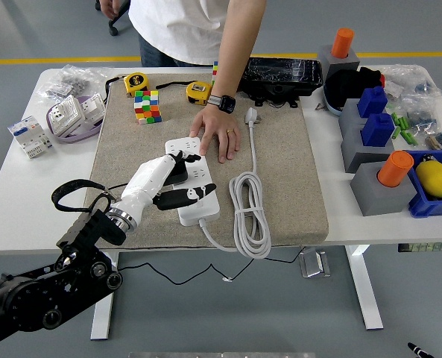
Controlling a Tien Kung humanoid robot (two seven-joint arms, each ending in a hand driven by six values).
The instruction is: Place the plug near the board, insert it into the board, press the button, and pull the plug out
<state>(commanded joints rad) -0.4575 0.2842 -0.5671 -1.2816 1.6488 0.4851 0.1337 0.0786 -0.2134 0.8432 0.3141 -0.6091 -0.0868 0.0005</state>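
Observation:
A white power board point(203, 211) lies on the beige mat point(284, 171) at the table's middle. My left hand point(176, 183) reaches in from the lower left and rests over the board's middle, its fingers curled on a black plug point(179, 168) that sits against the board's top face. The plug's black cable point(66, 191) loops back toward my arm. My thumb point(187, 195) stretches across the board. A person's hand point(219, 136) presses flat on the board's far end. I cannot tell how deep the plug sits.
The board's white cord point(249, 216) lies coiled to its right, its white plug point(252, 115) further back. A colour cube point(147, 106) and two tape measures point(136, 82) sit behind. Grey blocks point(377, 190) and a blue bin point(434, 203) crowd the right.

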